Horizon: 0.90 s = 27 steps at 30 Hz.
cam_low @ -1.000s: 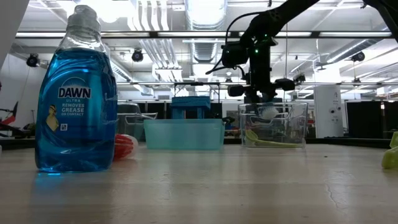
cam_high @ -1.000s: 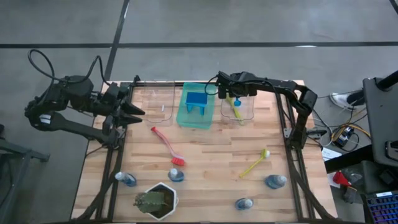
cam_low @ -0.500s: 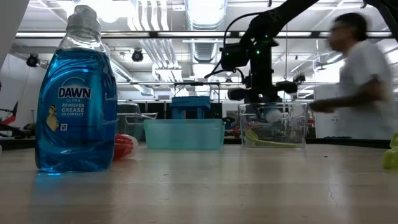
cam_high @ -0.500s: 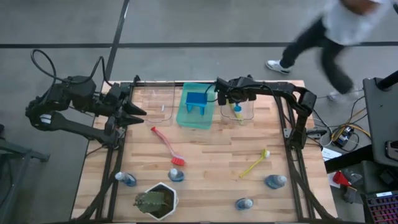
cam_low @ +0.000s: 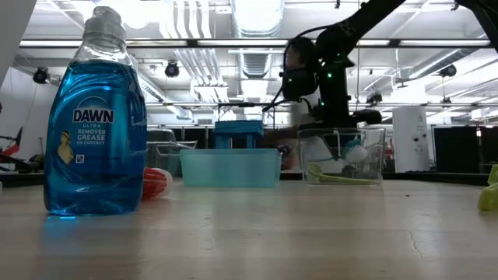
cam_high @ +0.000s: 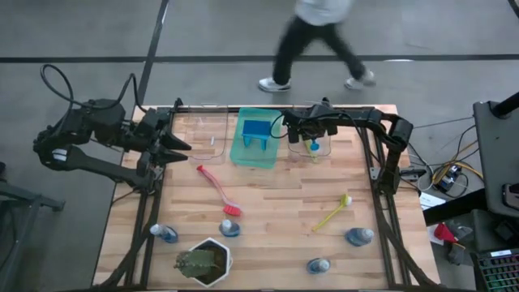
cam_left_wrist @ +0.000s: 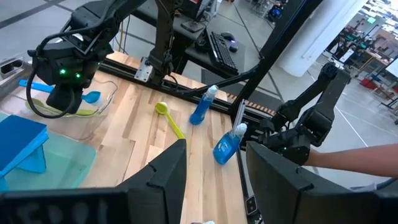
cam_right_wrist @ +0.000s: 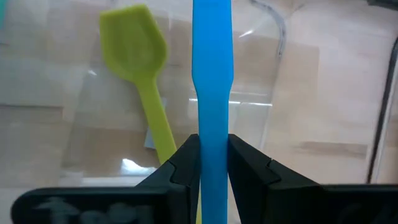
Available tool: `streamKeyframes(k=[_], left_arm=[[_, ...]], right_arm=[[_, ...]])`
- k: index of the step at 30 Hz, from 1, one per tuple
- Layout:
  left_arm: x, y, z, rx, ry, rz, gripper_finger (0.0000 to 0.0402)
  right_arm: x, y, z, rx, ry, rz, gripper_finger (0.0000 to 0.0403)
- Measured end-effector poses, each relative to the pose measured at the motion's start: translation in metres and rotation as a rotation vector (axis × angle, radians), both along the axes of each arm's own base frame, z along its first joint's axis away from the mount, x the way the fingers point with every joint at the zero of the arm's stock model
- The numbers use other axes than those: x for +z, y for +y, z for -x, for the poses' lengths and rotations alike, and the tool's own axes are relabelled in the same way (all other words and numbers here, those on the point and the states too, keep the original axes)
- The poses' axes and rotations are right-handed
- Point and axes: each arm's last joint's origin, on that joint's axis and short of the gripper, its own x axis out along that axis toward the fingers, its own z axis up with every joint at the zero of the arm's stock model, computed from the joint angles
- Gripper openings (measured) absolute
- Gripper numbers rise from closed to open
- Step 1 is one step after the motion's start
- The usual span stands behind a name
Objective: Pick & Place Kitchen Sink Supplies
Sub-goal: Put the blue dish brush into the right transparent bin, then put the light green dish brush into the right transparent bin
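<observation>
My right gripper (cam_high: 309, 132) reaches over the clear bin (cam_high: 323, 151) at the table's far edge and is shut on a blue spoon. Its head (cam_low: 354, 152) shows inside the bin's walls. A yellow-green spatula (cam_right_wrist: 142, 74) lies on the bin's floor. My left gripper (cam_high: 180, 146) hovers open at the table's left side, touching nothing. A red brush (cam_high: 217, 191) and a yellow-green brush (cam_high: 332, 212) lie flat on the table. Several blue bottles (cam_high: 358, 236) stand near the near edge. My right gripper pinches the blue spoon's flat handle (cam_right_wrist: 212, 146) between its two fingers (cam_right_wrist: 180, 165). The fingers slant down from above over the bin, and the handle runs on forward out of them. The spoon is lifted, with its head (cam_low: 354, 152) hanging inside the bin above the yellow-green spatula.
A green tray (cam_high: 242, 154) holding a blue stand (cam_high: 257, 132) sits left of the bin, and a second clear bin (cam_high: 203, 134) left of that. A plant in a white pot (cam_high: 203, 259) stands at the near edge. A person (cam_high: 320, 36) walks past beyond the far edge.
My right gripper has shifted a little toward the table's near edge over the bin, still shut on the blue spoon, and the spoon head has sunk lower inside the bin. A person has crossed behind the table's far edge from right to left.
</observation>
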Motion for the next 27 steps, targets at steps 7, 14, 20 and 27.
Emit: streamKeyframes(k=[7, 14, 20, 27], left_arm=[[0.000, 0.000, -0.001, 0.000, 0.004, 0.000, 0.0159], [-0.001, 0.000, -0.002, 0.000, 0.006, 0.001, 0.0159], [-0.001, 0.000, -0.002, 0.000, 0.006, 0.001, 0.0159], [-0.001, 0.000, -0.002, 0.001, 0.007, 0.004, 0.0159]], right_arm=[[-0.003, 0.000, 0.000, 0.046, 0.005, -0.004, 0.0094], [0.003, 0.002, -0.002, 0.141, -0.023, -0.108, 0.0109], [0.029, 0.013, -0.011, 0.334, -0.070, -0.173, 0.0110], [0.075, 0.037, -0.009, 0.503, -0.107, -0.135, 0.0096]])
